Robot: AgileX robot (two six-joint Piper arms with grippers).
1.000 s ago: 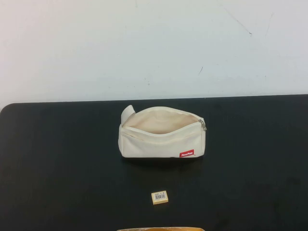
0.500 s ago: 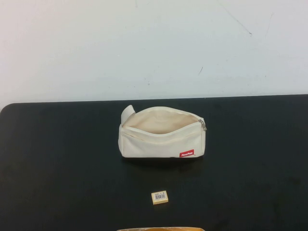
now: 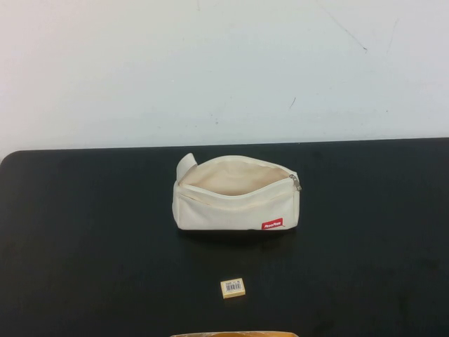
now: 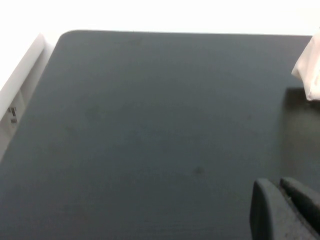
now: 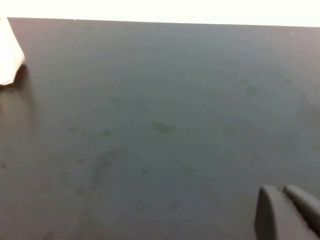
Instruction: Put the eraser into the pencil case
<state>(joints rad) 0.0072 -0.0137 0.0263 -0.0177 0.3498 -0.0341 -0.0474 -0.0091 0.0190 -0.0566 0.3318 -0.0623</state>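
The cream-white pencil case point(image 3: 235, 196) lies on the black table point(image 3: 84, 239) in the high view, its zip open and mouth facing up, with a red logo tag on its front. The small pale yellow eraser point(image 3: 233, 288) with a barcode label lies on the table in front of it, apart from it. Neither arm shows in the high view. My left gripper point(image 4: 280, 186) is shut and empty over bare table, the pencil case's edge point(image 4: 310, 75) far off. My right gripper point(image 5: 282, 192) is shut and empty, the pencil case's corner point(image 5: 9, 57) far off.
A tan object's edge point(image 3: 235, 335) shows at the table's near edge, just in front of the eraser. A white wall stands behind the table. The table's rounded far-left corner point(image 4: 67, 36) shows in the left wrist view.
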